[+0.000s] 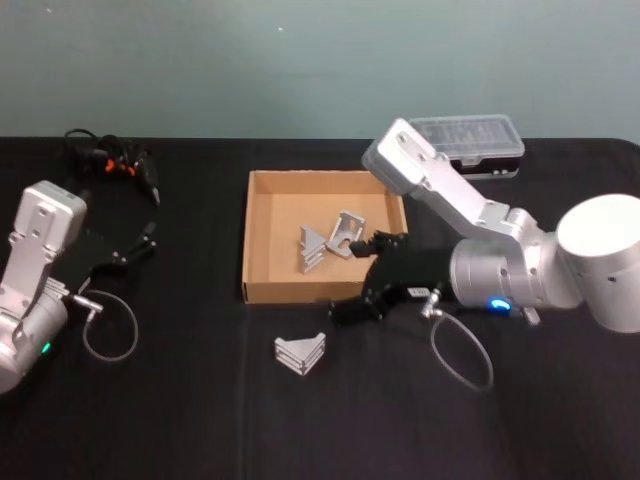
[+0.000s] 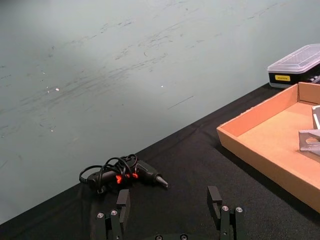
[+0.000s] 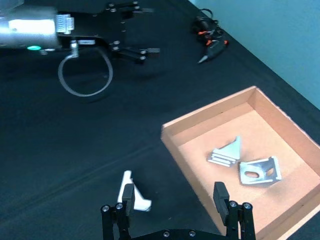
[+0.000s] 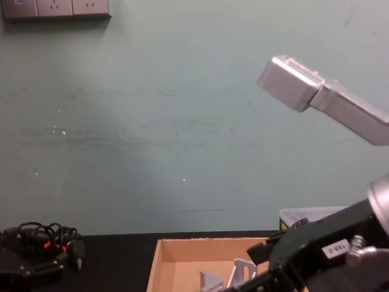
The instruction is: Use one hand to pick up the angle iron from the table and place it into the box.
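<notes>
- Worktop: one angle iron lies just in front of box, not yet picked up.
- Box: 2 other irons already inside, so job approx. part done.
- Right claw: fingers apart, empty, hovers by box front wall, near the angle iron.
- Left claw: fingers apart, parked far left.

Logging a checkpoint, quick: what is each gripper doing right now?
Left gripper: open, empty, off to the left.
Right gripper: open, empty, near the angle iron on the table.
</notes>
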Controlling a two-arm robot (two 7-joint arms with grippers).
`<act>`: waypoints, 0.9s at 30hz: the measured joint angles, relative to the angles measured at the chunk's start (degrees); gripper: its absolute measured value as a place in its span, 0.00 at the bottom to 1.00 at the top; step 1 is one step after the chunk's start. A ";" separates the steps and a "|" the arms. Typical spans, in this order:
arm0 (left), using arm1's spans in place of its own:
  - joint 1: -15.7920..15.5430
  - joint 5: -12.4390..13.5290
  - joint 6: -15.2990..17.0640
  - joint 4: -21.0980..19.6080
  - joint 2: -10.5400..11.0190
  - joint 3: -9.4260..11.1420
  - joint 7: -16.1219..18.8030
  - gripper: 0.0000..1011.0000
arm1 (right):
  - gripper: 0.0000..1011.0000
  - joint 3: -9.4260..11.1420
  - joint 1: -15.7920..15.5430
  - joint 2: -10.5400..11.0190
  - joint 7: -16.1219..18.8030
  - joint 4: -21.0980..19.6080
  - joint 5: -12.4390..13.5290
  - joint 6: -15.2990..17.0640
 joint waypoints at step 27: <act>0.00 0.00 0.00 0.00 0.00 0.00 0.00 1.00 | 0.99 -7.63 0.76 1.44 2.44 0.77 0.67 -0.86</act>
